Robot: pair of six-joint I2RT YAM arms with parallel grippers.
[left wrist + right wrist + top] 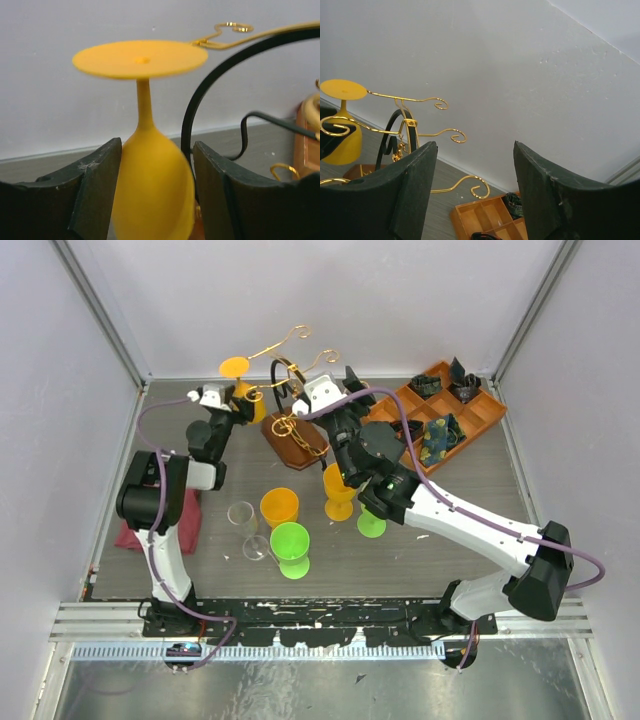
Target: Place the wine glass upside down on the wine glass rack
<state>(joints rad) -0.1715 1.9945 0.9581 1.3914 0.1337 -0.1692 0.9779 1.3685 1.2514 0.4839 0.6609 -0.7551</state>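
Wine glass (150, 190), yellow opaque plastic, round foot: inverted, foot uppermost, bowl down, raised off the grey table (200, 570) at the left side of the wine glass rack (297, 443).

Wine glass rack, thin gold wire arms with scroll ends, dark hoop, oval brown wooden base: upright near the back wall (400, 300).

Foot rim: level with the tip of one upper gold arm and touching it in both wrist views. Support by that arm: cannot be told.

Left gripper (156, 150): one finger on each side of the bowl, close against it. Pressing or just clear: cannot be told, bowl blurred.

Right gripper (475, 150): fingers spread, nothing between them, held above the rack base and aimed at the back wall.

Orange compartment tray (482, 418): right of the rack, apart from it.
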